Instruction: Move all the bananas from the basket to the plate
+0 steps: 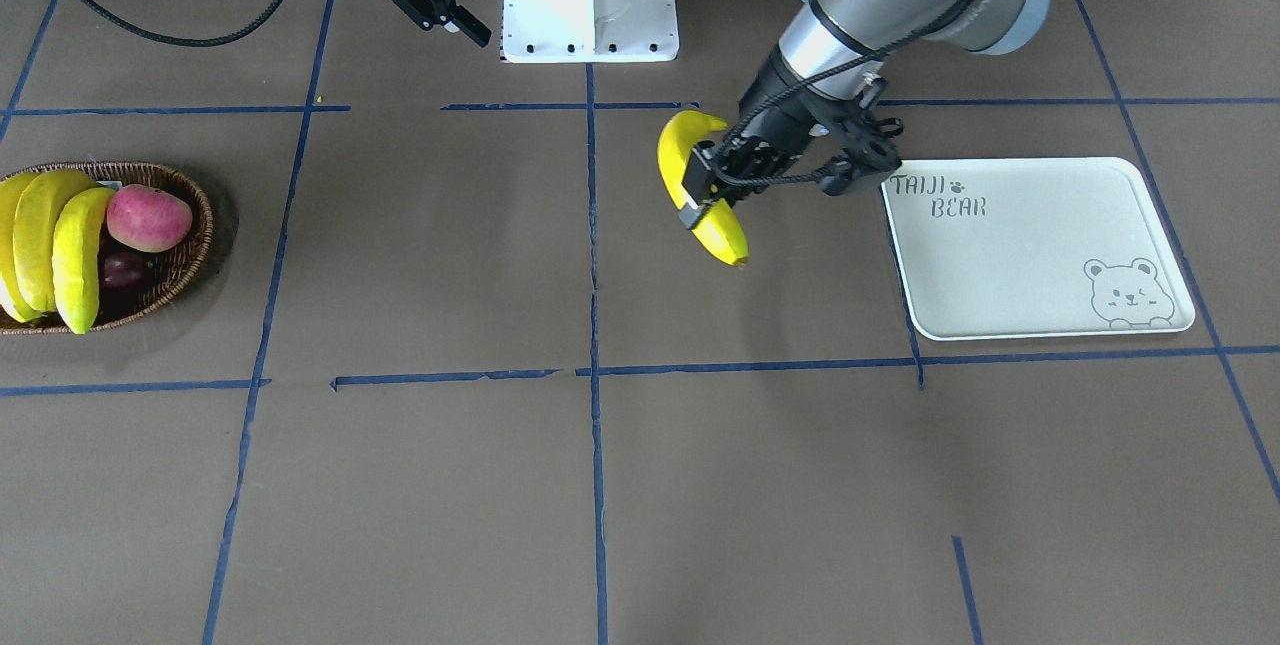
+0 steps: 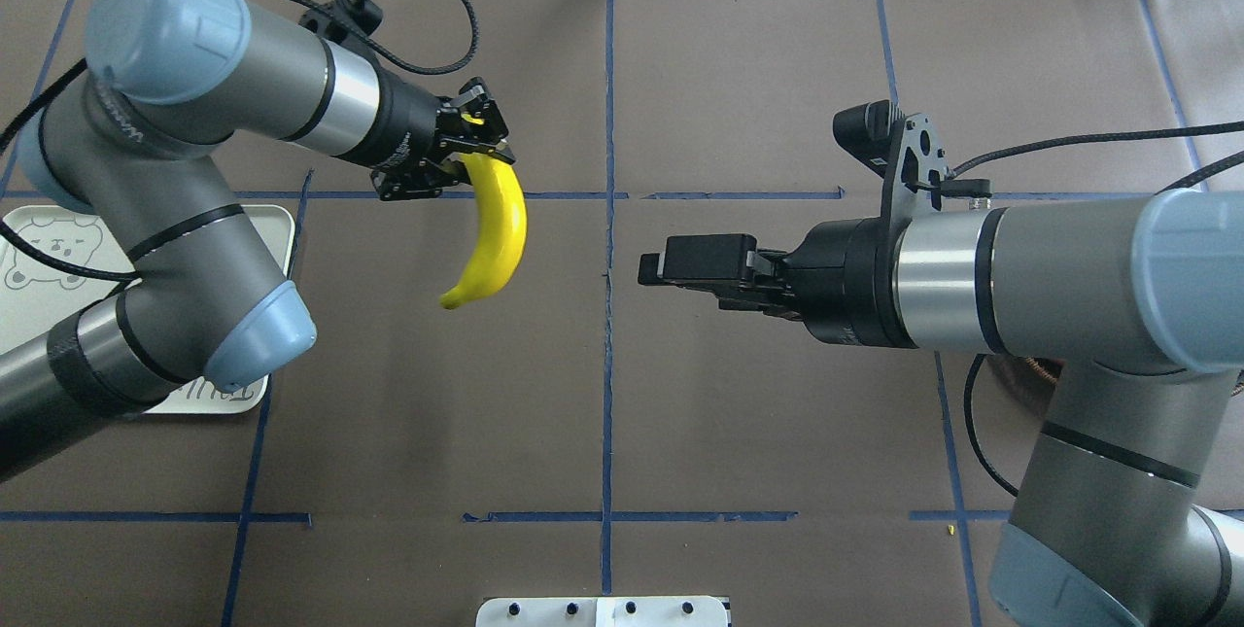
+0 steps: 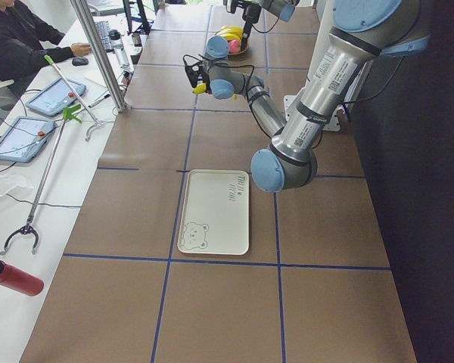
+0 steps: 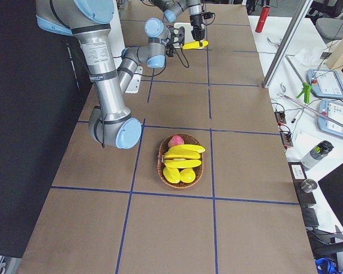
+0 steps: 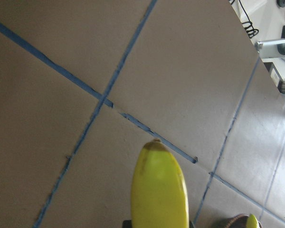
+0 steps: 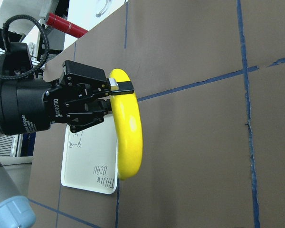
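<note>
Closest to the left wrist camera, the held banana (image 1: 720,230) is gripped by the left jaws, which are closed across it near its upper end, so that most of its length hangs free above the tabletop (image 1: 450,255). In the front-facing view it is carried at about 9 o'clock of the plate (image 1: 1040,255), just beside the plate's edge but not yet over it. It is judged to be light and fairly firm, with a smooth, glossy skin that may slip or bruise under a hard squeeze. Held so far from its middle, it could swing or pivot, and a hold across the narrow middle of the curve would be steadier. Nothing is seen lying on the plate. Well apart, at 9 o'clock of the tabletop, the other bananas (image 1: 60,245) lie side by side in the basket (image 1: 185,265) against an apple (image 1: 148,217). At 11 o'clock of the held banana, the right jaws are seen spread apart and empty. The pad contact on the skin is hidden. In the overhead view the plate is largely covered by the left arm (image 2: 165,248) and the basket is almost wholly hidden behind the right arm (image 2: 1020,277). In the front-facing view the basket is cut off by the frame, so only three bananas can be counted with confidence. A dark fruit (image 1: 125,270) beneath the apple cannot be identified.
</note>
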